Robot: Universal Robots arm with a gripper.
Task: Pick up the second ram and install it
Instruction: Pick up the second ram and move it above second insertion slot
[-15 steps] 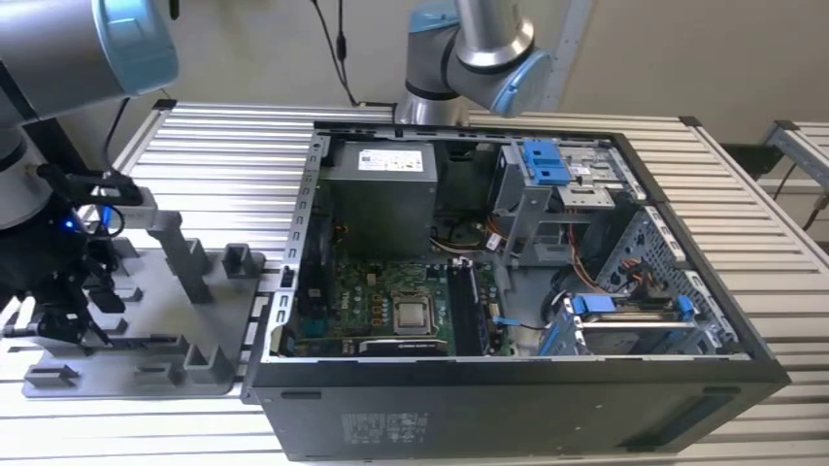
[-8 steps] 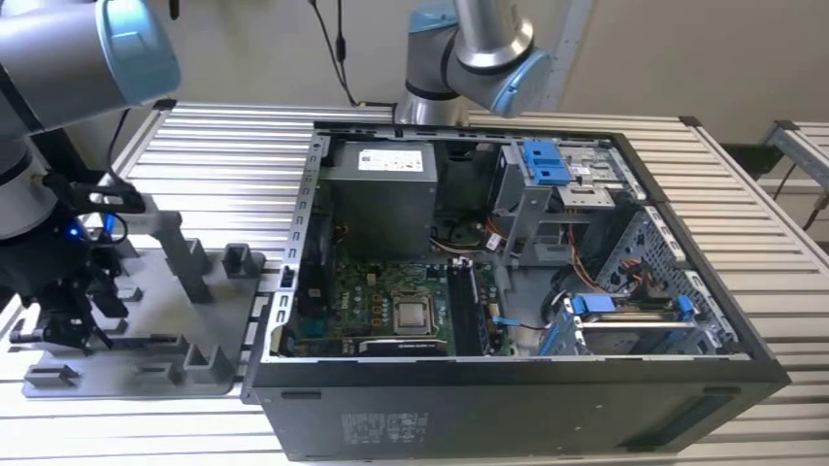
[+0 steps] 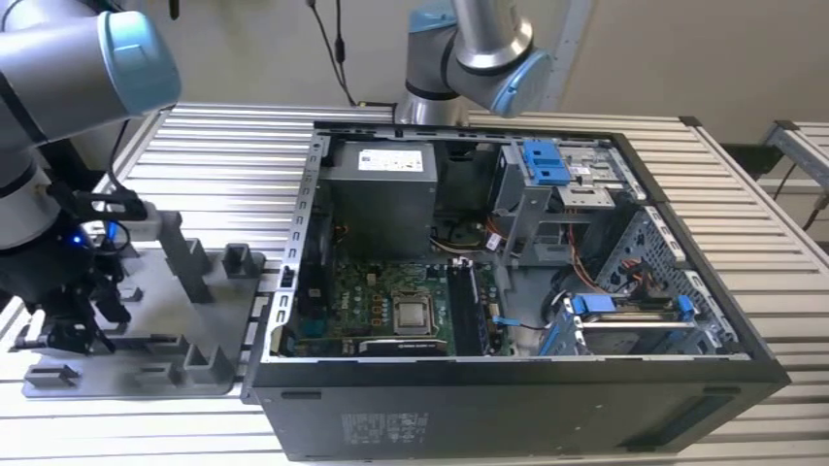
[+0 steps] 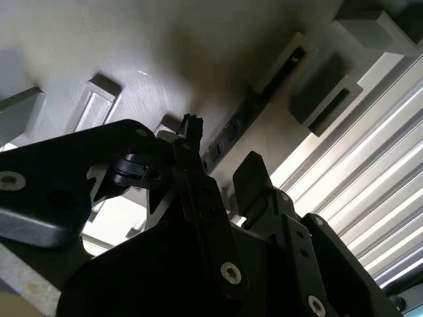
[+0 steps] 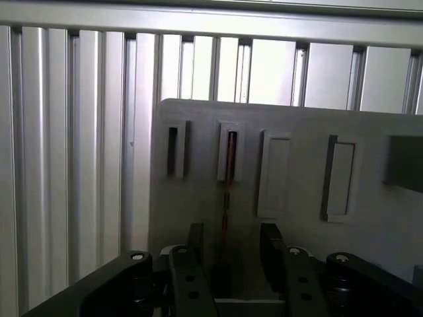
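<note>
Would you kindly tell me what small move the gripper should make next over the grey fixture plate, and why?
Probably lower the gripper a little further, then close it: it stands open astride the thin dark ram stick, which stands on edge in a slot of the grey fixture plate.

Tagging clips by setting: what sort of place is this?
Probably a robotics lab bench for computer assembly. An open black desktop computer case lies on a ribbed aluminium table, beside a grey plastic parts fixture. A silver robot arm with light-blue joints stands behind the case.

Jaws apart, either side of second ram (image 4: 246,111) standing in grey fixture (image 4: 132,72) slot.
</note>
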